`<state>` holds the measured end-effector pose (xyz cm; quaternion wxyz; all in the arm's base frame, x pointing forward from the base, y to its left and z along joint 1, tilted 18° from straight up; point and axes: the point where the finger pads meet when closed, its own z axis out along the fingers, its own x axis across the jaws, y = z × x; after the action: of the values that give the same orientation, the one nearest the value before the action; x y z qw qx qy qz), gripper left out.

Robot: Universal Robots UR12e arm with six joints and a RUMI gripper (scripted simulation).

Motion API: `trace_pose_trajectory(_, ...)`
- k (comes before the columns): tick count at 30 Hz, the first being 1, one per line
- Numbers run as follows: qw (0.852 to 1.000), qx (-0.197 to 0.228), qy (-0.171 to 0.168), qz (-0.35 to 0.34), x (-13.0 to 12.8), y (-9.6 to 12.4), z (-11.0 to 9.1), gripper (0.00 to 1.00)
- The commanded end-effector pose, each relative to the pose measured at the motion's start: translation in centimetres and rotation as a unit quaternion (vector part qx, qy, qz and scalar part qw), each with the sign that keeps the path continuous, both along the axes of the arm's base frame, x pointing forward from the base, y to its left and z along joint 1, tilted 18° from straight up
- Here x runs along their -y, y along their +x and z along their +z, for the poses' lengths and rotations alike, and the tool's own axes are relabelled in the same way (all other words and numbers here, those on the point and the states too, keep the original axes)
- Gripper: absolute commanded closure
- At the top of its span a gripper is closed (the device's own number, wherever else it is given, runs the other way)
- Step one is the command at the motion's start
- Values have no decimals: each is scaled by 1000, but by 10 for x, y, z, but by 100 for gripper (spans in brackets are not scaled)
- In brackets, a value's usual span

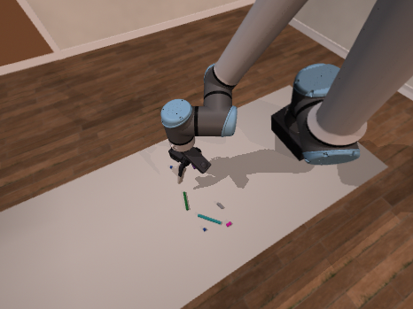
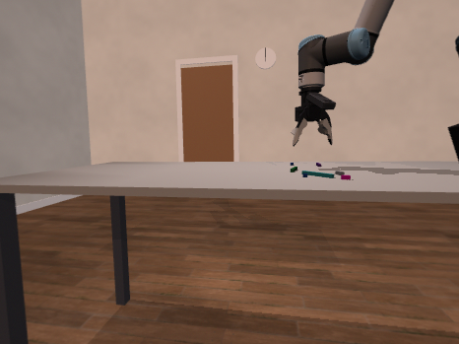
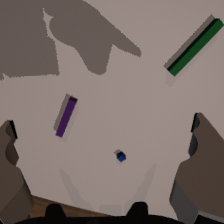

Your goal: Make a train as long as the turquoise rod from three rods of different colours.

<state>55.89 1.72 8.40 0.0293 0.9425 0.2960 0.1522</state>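
Turquoise is the colour of the measuring rod (image 1: 209, 219) (image 2: 317, 174), laid on the bench (image 1: 89, 252) (image 2: 148, 179) between the magenta (image 1: 229, 224) (image 2: 346, 177) and the green (image 1: 186, 201) (image 2: 294, 169) (image 3: 195, 47). No train is yet built; first rod selection is judged in hand. Purple (image 1: 194, 166) (image 2: 318, 165) (image 3: 66, 117), grey (image 1: 221, 205) (image 2: 340, 172) and one blue (image 1: 171, 166) (image 2: 292, 164) (image 3: 121, 157) would suffice. The hand (image 1: 180, 180) (image 2: 313, 145) (image 3: 103, 118) is held raised, fingers spread, nothing gripped; it should be aligned across a chosen rod and lowered. Purple is mostly hidden from the top but fully shown at the wrist, where turquoise is missing.
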Motion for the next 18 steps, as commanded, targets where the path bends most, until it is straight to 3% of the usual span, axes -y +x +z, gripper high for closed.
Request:
trace_pose_trajectory(1, 998, 3, -19, 66, 0, -1, 0, 0)
trace_pose_trajectory(14, 967, 10, -75, 242, 1, -5, -1, 0)
trace_pose_trajectory(16, 967, 10, -75, 242, 1, -5, -1, 0)
trace_pose_trajectory(18, 956, 12, -87, 280, 1, -6, -2, 0)
